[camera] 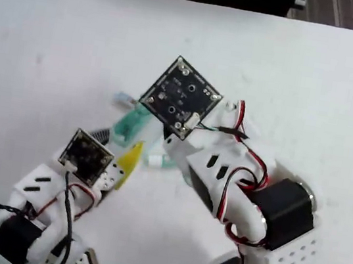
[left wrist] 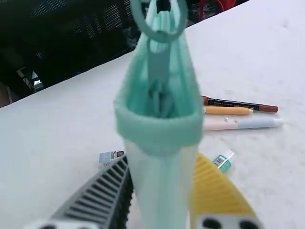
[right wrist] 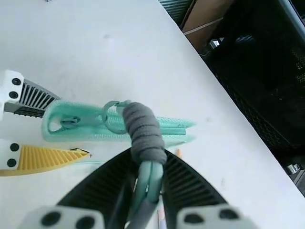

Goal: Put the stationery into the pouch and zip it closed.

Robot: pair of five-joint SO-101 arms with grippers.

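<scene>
The teal mesh pouch (left wrist: 159, 129) is held off the table, pinched between the grey and yellow fingers of my left gripper (left wrist: 162, 164), which is shut on its end. In the right wrist view my right gripper (right wrist: 147, 160) is shut on the pouch's zip pull (right wrist: 143, 131), a teal loop with a grey wrapped grip, over the middle of the pouch (right wrist: 95, 126). On the table lie a brown pencil (left wrist: 243, 105), an orange pen (left wrist: 228, 110) and a pale pen (left wrist: 243, 124). From above, the pouch (camera: 130, 124) sits between both arms.
A small teal-capped tube (left wrist: 222, 161) and a small labelled item (left wrist: 110, 156) lie on the white table (camera: 55, 54) close under the pouch. The table's far edge (camera: 196, 2) meets a dark background. The right arm's camera board (camera: 180, 97) hides part of the pouch.
</scene>
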